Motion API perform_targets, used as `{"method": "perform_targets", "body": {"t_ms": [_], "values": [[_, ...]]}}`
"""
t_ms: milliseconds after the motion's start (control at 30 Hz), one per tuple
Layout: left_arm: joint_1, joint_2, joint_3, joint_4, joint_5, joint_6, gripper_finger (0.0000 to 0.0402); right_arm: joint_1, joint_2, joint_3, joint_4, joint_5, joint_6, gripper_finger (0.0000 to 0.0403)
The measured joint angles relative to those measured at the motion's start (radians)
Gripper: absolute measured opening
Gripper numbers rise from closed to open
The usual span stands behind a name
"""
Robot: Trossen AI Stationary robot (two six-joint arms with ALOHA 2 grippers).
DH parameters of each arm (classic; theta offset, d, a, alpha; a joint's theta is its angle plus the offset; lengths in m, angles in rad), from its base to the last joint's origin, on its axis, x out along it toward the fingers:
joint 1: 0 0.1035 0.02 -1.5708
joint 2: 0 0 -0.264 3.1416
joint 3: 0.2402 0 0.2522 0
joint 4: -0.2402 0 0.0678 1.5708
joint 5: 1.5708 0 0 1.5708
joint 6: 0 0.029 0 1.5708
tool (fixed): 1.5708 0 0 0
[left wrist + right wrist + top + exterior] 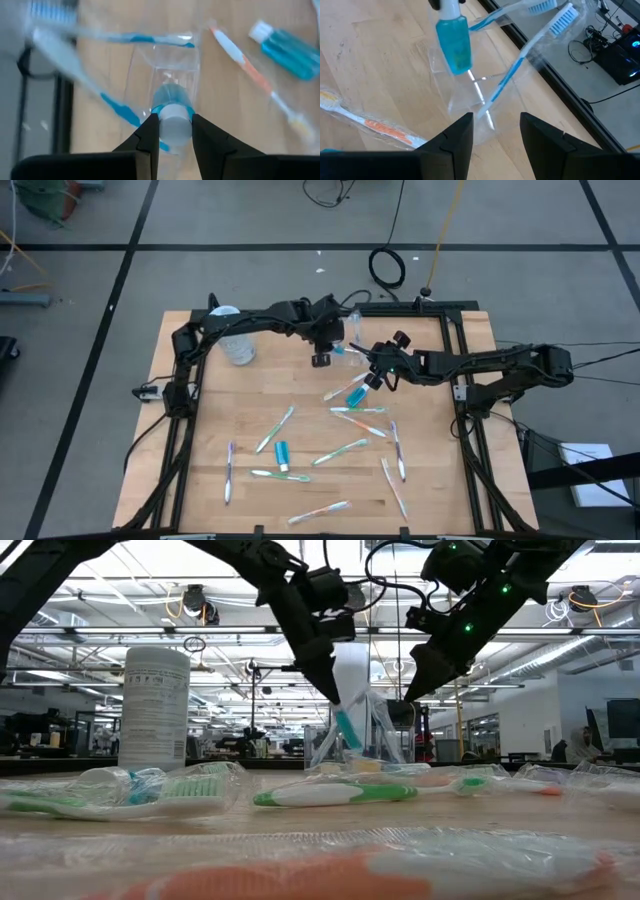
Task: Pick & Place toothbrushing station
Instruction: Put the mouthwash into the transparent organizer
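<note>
The clear cup (485, 100) stands near the table's far edge with two blue-and-white toothbrushes (520, 55) leaning in it, heads up. My right gripper (496, 122) comes at it from the near right and is shut on its upper part. My left gripper (175, 117) hangs above the cup (170, 65), shut on a small blue toothpaste tube (454, 47). The tube's lower end is at the cup's mouth; whether it is inside, I cannot tell. In the low view the tube (347, 728) slants down in front of the cup (378, 735). My left gripper pinches the tube's white cap end (175, 131) between its two fingers, coming steeply from above. The blue body hangs below the fingers, slightly tilted, clear of the table. My right gripper has the cup's upper wall between its two fingers (462, 130), slanting down from the table's near right. The cup stays upright on the table.
Several wrapped toothbrushes (275, 430) and two more blue tubes (282, 455) (355, 394) lie scattered over the wooden table's middle and near half. A white-blue cylindrical container (235, 342) stands at the far left. A black frame (460, 350) runs along the table's edges.
</note>
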Motion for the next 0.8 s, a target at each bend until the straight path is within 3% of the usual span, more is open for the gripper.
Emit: {"method": "perform_targets", "body": {"t_ms": [133, 233, 500, 800], "values": [[0.008, 0.0, 0.005, 0.011, 0.007, 0.206, 0.0087, 0.0, 0.0, 0.0, 0.0, 0.0, 0.0, 0.0155], [0.025, 0.0, 0.004, 0.005, 0.027, 0.27, 0.0087, 0.0, 0.0, 0.001, 0.0, 0.0, 0.0, 0.0155], [0.035, -0.001, 0.005, -0.057, 0.06, 0.281, 0.0088, 0.0, 0.0, 0.001, 0.001, 0.0, 0.0, 0.0155], [-0.002, -0.001, 0.015, -0.075, 0.007, 0.28, 0.0088, -0.001, 0.0, 0.001, 0.003, 0.001, 0.0, 0.0155]]}}
